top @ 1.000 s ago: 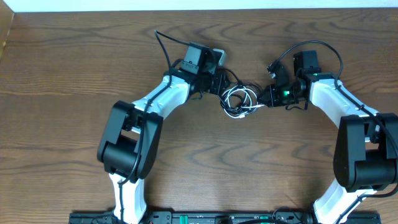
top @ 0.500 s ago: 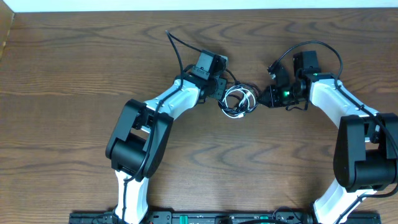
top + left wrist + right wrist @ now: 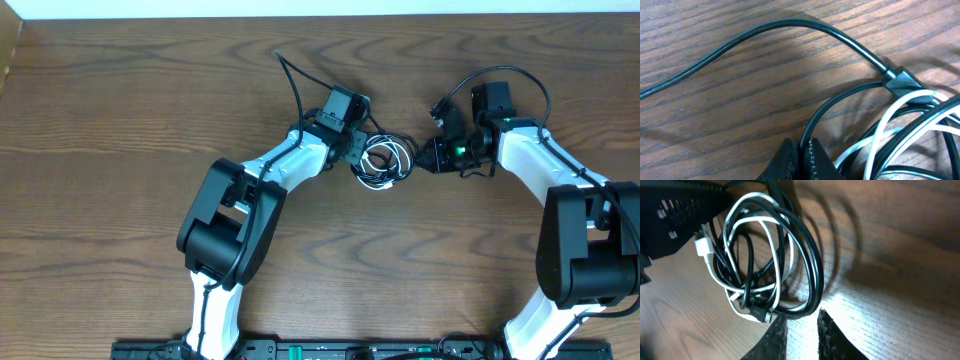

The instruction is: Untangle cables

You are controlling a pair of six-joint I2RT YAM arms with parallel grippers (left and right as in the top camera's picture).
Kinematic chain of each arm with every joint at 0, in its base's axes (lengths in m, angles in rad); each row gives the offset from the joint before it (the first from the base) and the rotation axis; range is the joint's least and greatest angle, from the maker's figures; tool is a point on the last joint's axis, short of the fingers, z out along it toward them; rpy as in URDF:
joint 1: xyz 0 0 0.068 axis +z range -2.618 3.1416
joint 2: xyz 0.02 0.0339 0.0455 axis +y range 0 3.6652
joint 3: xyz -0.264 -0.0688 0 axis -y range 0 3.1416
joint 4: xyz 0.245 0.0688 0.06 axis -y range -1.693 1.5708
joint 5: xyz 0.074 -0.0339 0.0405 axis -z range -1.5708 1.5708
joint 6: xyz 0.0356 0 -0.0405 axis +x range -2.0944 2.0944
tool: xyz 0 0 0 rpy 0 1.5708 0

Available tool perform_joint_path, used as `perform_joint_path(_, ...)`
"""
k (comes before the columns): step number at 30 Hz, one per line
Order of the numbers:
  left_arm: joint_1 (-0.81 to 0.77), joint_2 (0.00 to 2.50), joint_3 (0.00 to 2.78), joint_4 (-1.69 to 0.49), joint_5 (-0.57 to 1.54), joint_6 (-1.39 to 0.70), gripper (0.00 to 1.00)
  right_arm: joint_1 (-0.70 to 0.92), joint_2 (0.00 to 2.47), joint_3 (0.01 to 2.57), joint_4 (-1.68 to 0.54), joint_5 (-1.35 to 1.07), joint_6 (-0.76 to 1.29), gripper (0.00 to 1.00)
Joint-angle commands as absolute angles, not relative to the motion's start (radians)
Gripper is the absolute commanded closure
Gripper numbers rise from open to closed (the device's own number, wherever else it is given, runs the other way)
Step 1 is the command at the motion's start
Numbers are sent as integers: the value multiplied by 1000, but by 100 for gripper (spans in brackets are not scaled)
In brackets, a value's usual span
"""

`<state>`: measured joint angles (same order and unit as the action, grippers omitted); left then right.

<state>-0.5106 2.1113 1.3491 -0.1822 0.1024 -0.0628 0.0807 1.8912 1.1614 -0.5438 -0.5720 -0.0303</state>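
1. A wooden table [image 3: 110, 140] is seen from above, with two robot arms reaching towards its far middle.
2. A white cable [image 3: 751, 198] and a black cable [image 3: 815, 270] lie there, looped together in one small coil between the two grippers.
3. The left gripper [image 3: 802, 159] meets the coil's left edge. Its fingers are pressed together, pinching a loop of the black cable.
4. The right gripper [image 3: 800, 330] sits just right of the coil, its fingers slightly apart and holding nothing.
5. The white cable's small plug [image 3: 702, 246] lies on the coil's near side.
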Motion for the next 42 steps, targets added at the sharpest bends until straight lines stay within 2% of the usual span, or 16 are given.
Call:
perform_joint_path(1, -510, 2092, 1342, -218, 104, -60, 93, 79, 1864, 1159, -523, -593, -25, 81)
perform_joint_path(4, -510, 2012, 1343, -248, 104, -65, 93, 79, 1864, 1159, -477, -636, 13, 78)
perform_joint_path(11, -512, 1757, 1343, -313, 151, -129, 93, 91, 1864, 1159, -336, -777, 111, 66)
perform_joint_path(16, -512, 1632, 1343, -315, 180, -133, 93, 125, 1864, 1159, -262, -793, 169, 62)
perform_joint_path(30, -512, 1580, 1343, -320, 198, -152, 92, 234, 1864, 1159, -126, -799, 261, 51)
perform_joint_path(42, -512, 1481, 1347, -310, 198, -240, 93, 353, 1865, 1159, -78, -534, 447, 43)
